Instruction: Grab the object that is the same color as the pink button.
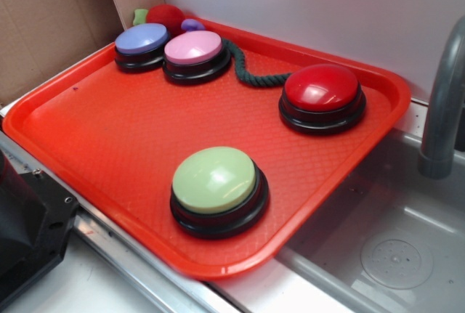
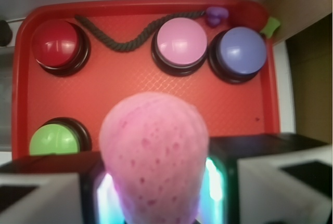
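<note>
Nearest in the wrist view: end effector (image 2: 154,193) closed on the pink ball (image 2: 154,151), dimpled skin bulging up between the two pads, lit strips glowing on either side. Held clear above the tray (image 2: 135,99), not resting on it. Grab judged done; nothing obviously left beyond keeping hold.

In the exterior view, ball absent from the tray, and only a dark corner of the arm at the near left edge.

On the tray's near part, green button (image 1: 214,180). Farther and to the right, red button (image 1: 322,87). Behind that, a dark green rope (image 1: 247,72) curling along the far side toward the pink button (image 1: 193,47), glossy pale top on a black base, matching the ball's colour. Just left of it and touching or nearly so, blue button (image 1: 142,38).

At the far corner, red fuzzy ball (image 1: 166,15), a small purple piece (image 1: 192,25), and a green bit (image 1: 139,17) beside them. Sink (image 1: 392,255) off to the right of the tray.
</note>
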You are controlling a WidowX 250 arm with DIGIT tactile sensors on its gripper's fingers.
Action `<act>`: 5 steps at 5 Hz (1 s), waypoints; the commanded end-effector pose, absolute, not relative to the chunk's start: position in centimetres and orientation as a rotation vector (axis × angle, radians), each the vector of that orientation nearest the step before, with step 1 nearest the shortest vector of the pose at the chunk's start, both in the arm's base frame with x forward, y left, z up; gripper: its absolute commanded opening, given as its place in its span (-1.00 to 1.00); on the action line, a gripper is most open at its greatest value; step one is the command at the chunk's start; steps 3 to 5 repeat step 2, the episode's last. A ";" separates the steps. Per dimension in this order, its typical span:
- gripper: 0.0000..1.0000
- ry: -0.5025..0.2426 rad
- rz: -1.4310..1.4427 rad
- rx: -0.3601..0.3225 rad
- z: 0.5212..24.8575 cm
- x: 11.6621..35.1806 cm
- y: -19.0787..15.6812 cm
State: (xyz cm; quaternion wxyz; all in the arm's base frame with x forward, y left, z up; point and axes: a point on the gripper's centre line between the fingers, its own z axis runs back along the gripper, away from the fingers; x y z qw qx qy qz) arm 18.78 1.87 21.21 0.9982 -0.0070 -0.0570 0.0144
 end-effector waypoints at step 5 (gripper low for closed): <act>-1.00 -0.176 0.030 0.036 21.2 19.9 0.7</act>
